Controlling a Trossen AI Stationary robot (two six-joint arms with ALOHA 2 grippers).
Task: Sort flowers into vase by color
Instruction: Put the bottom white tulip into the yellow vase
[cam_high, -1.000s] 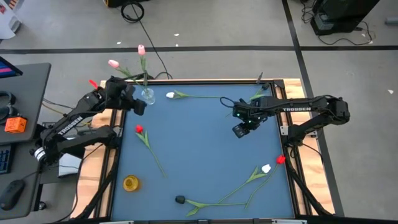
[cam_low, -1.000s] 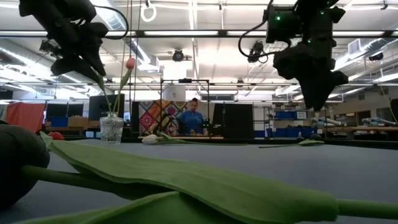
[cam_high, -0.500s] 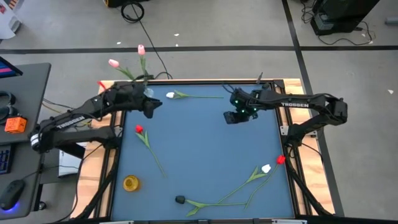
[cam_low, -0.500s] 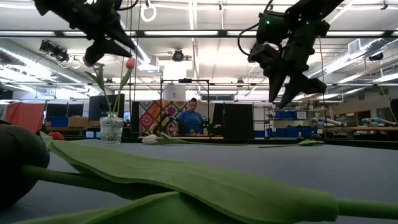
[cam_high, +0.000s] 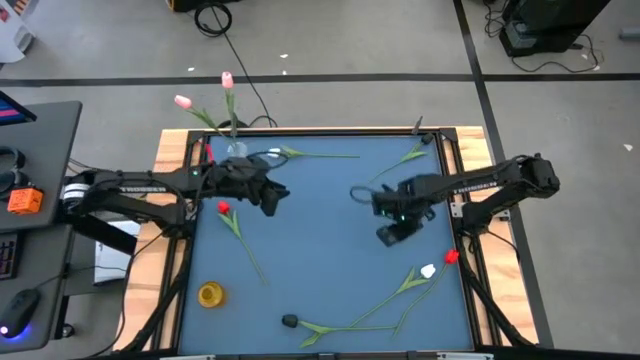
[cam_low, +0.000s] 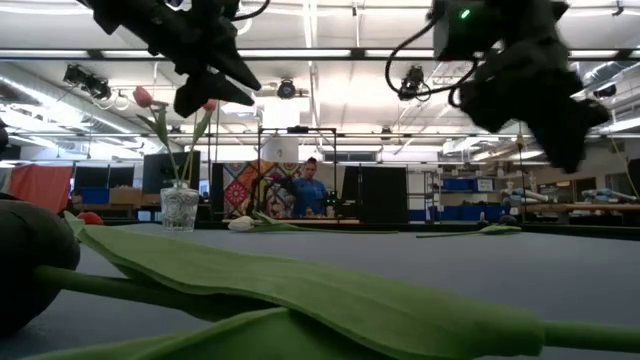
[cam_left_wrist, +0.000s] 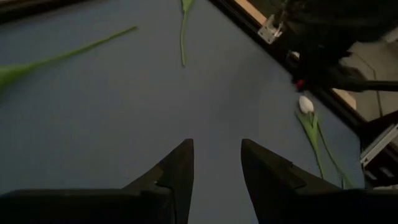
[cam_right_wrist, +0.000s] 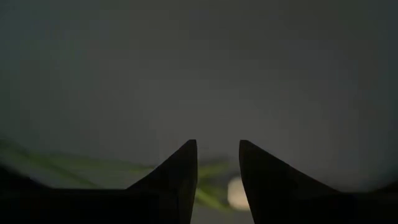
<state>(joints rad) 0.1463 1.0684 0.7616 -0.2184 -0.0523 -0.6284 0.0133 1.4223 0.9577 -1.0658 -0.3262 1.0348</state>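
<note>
A clear glass vase (cam_high: 237, 151) stands at the table's far left corner with two pink flowers (cam_high: 227, 79) upright in it. Loose flowers lie flat on the blue mat: a red one (cam_high: 223, 207) at the left, a white one's stem (cam_high: 320, 154) along the far edge, a white one (cam_high: 428, 271) and a red one (cam_high: 451, 257) at the near right, and a dark-headed one (cam_high: 290, 321) at the near edge. My left gripper (cam_high: 283, 197) hangs open above the mat, right of the red flower. My right gripper (cam_high: 388, 238) hangs open over the mat's right half, with nothing between its fingers (cam_right_wrist: 217, 144).
A small yellow vessel (cam_high: 210, 294) stands at the near left of the mat. A loose green stem (cam_high: 400, 163) lies at the far right. A wooden frame (cam_high: 462, 150) borders the mat. In the low view a person (cam_low: 305, 192) shows in the room beyond the table.
My left gripper has swung away from the vase toward the table's middle, coming nearer and turning as it went. My right gripper first went toward the far edge, then came back toward the near edge. No flower has moved.
</note>
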